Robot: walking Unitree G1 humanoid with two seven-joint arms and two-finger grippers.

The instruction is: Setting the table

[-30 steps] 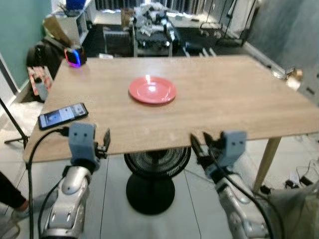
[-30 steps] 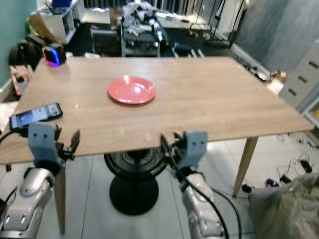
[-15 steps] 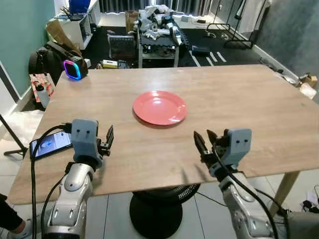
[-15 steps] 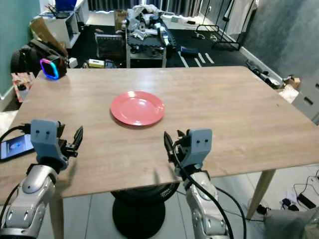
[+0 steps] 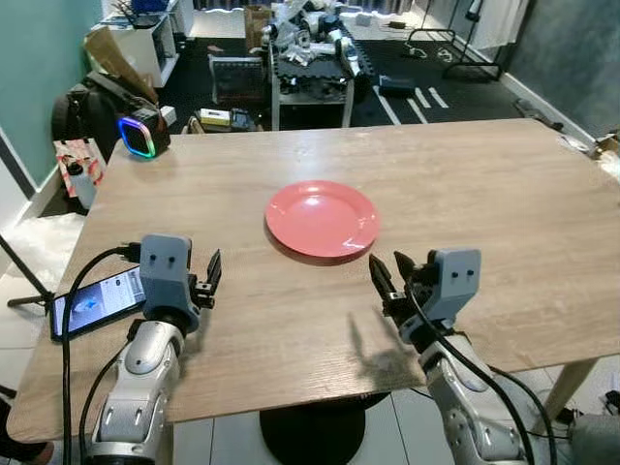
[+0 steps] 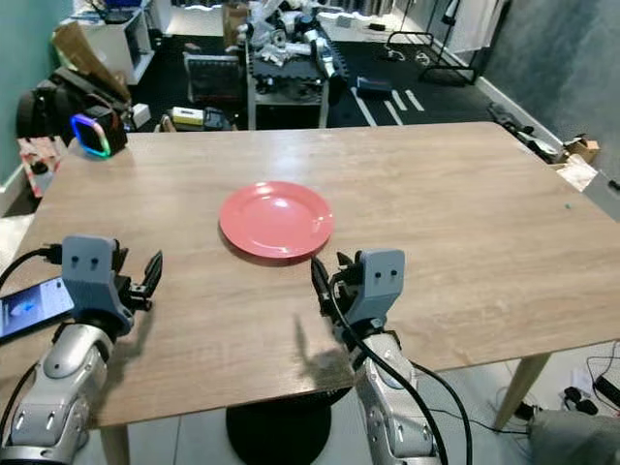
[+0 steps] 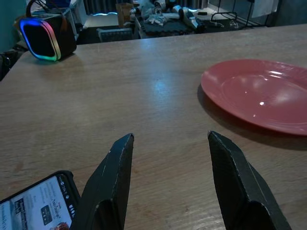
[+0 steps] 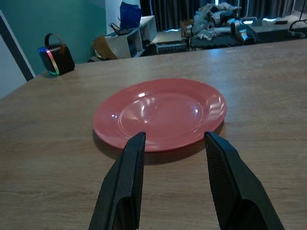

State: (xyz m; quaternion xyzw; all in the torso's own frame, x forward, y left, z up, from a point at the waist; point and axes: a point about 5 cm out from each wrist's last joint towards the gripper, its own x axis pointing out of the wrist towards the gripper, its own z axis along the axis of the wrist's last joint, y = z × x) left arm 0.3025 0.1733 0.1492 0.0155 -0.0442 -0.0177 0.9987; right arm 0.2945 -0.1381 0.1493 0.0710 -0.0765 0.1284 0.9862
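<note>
Plate: round pink-red shallow plate (image 5: pixel 322 218) lies empty at the middle of the light wooden rectangular table (image 5: pixel 504 203), nothing in it.
Head views, arms: left gripper (image 5: pixel 211 274) and right gripper (image 5: pixel 390 276) both hover low over the near part of the table, fingers spread, holding nothing; the right gripper is just short of the plate's near rim.
Head views, cut off: black smartphone with lit screen (image 5: pixel 93 301) lies at the table's near left edge, partly covered by the left arm; black speaker with a glowing coloured ring (image 5: pixel 140 136) stands at the far left corner.
Head views, room: broad bare wood lies right of the plate; the table's near right corner runs out of frame.
Left wrist view: fingers (image 7: pixel 112 179) apart over bare wood, plate ahead and cut by the frame, phone corner beside one finger, its screen text too small to read.
Right wrist view: fingers (image 8: pixel 125 184) apart, plate directly ahead between them, not touched; cluttered background is blurred.
</note>
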